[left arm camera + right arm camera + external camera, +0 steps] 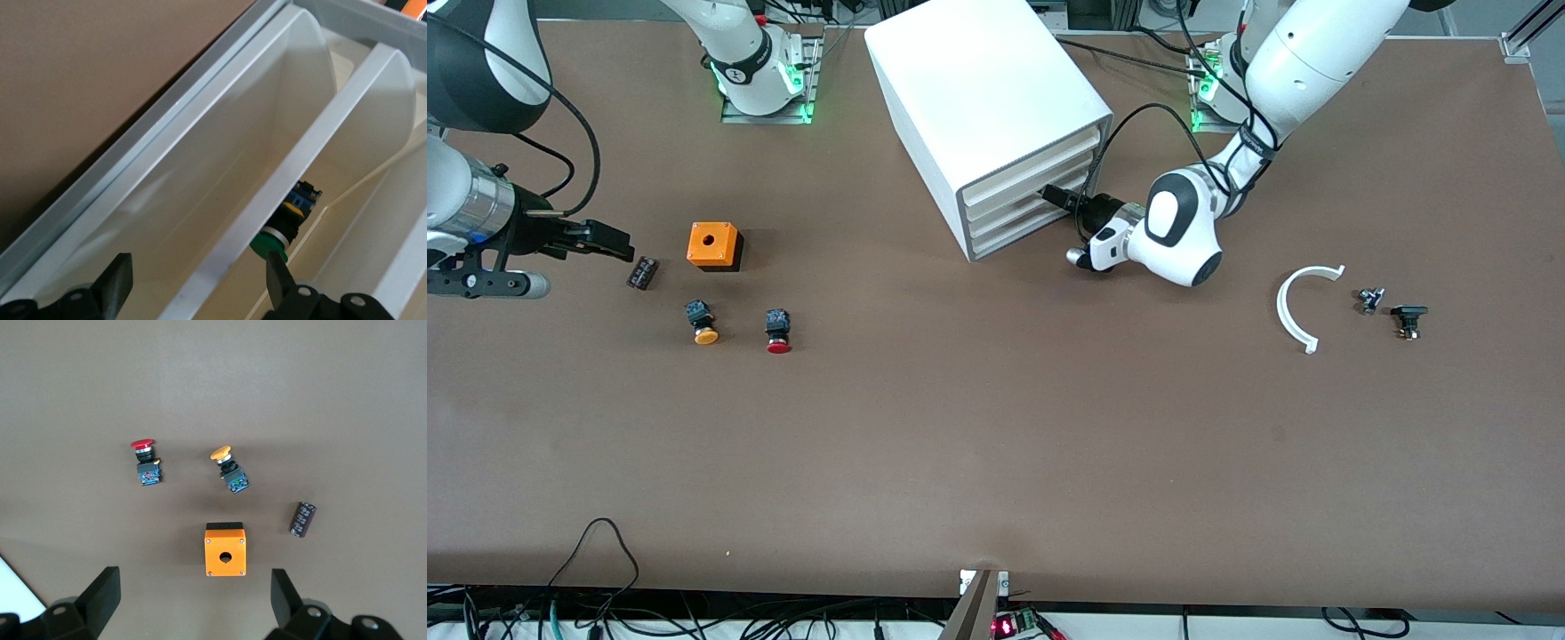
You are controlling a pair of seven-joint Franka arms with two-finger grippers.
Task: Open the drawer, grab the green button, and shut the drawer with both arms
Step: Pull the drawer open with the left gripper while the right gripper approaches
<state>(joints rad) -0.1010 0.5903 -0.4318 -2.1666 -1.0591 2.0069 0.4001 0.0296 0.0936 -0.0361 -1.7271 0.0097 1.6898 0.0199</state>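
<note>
The white cabinet (987,107) stands at the robots' side of the table with four stacked drawers. My left gripper (1060,197) is at the drawer fronts (1032,191), open. In the left wrist view its fingers (117,280) straddle one drawer's off-white front edge (280,193), gripper (200,287) not closed on it. The green-capped button (272,244) lies inside the drawer, partly hidden by that edge, close to one fingertip. My right gripper (614,242) is open and empty, hovering over the table beside the orange box; in its own wrist view the gripper (193,600) holds nothing.
Toward the right arm's end lie an orange box (714,244), a dark cylinder (642,272), an orange-capped button (703,322) and a red-capped button (777,331). Toward the left arm's end lie a white curved piece (1298,307) and two small black parts (1392,309).
</note>
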